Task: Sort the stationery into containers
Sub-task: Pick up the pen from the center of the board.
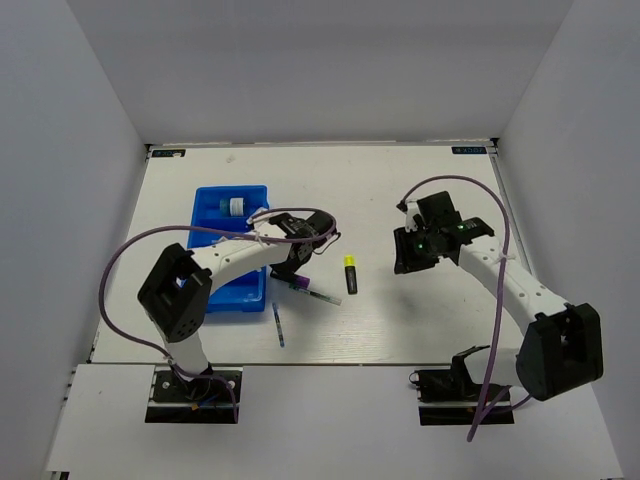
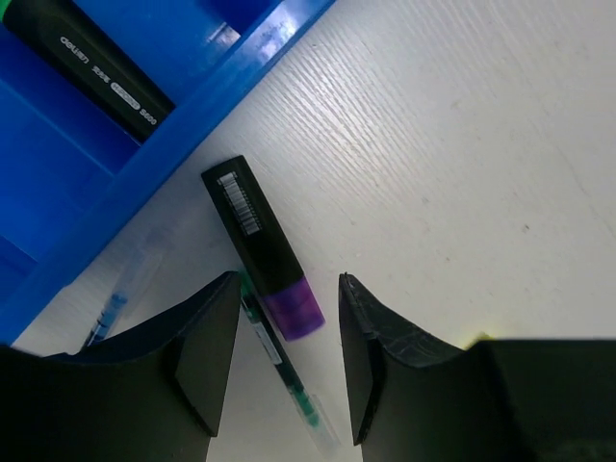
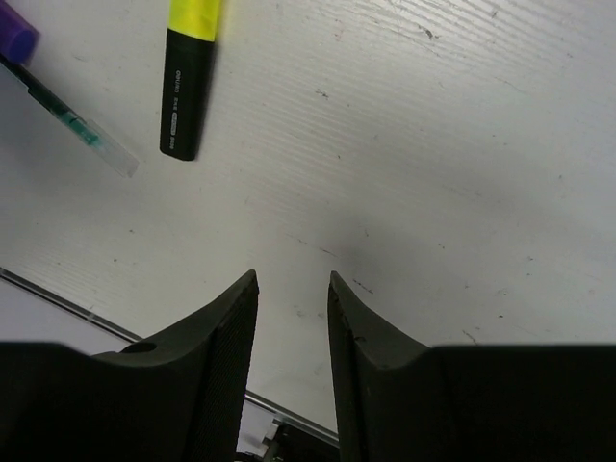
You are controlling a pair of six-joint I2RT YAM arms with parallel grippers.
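**Step in hand.** The left gripper hangs just off the long side of the tray that faces the right arm. Its jaws are apart and hold nothing, and they straddle the purple end of the purple-tipped marker. The marker lies on the table near that tray wall. The green-ink pen runs close against the marker's purple end and also passes between the jaws, so closing here would probably pinch both. It looks better to shift toward the middle of the marker's barrel, away from the pen, and turn the jaws square across the barrel. The gripper can then come down until the tips nearly meet the table before closing. The right gripper is well apart from the tray, beyond the yellow-capped highlighter, with its jaws slightly parted and nothing between them.

**Count.**
- Tray: one.
- Highlighters: two. The yellow-capped one lies on the table, and a black highlighter lies in a tray compartment with a bit of its green cap in view.
- Marker: one.
- Thin pens: two. These are the green-ink pen and a blue-ink pen, both just outside the tray.
- Pot: one, in the tray's far compartment.
- Eraser: none can be made out.
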